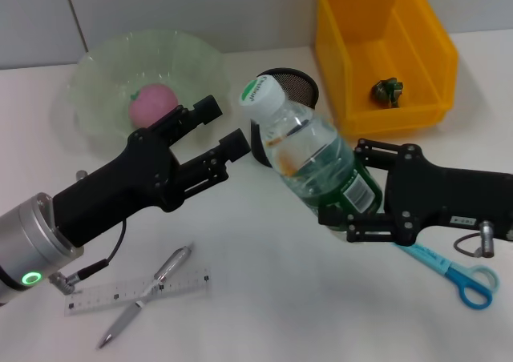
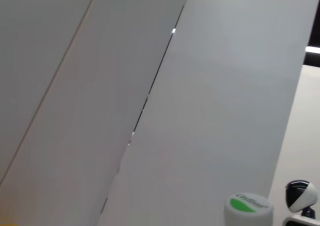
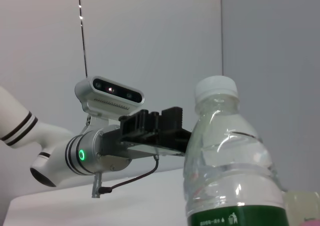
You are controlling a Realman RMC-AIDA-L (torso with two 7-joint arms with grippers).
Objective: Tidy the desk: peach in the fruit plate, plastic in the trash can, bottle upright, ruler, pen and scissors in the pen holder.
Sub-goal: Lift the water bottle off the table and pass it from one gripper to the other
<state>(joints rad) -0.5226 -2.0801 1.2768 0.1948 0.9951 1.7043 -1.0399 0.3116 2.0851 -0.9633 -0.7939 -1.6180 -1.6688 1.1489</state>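
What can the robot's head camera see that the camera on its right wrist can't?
Only the head view shows the yellow bin, ruler, pen, scissors and right gripper holding the bottle. Only the right wrist view shows the left arm's camera. Both show the bottle and left gripper.

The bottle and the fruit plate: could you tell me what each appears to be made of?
Bottle: clear thin plastic, see-through and glossy, with a white ribbed cap and green label. Fruit plate: translucent pale-green glass or plastic, with a scalloped, ridged rim; the look leaves it open.
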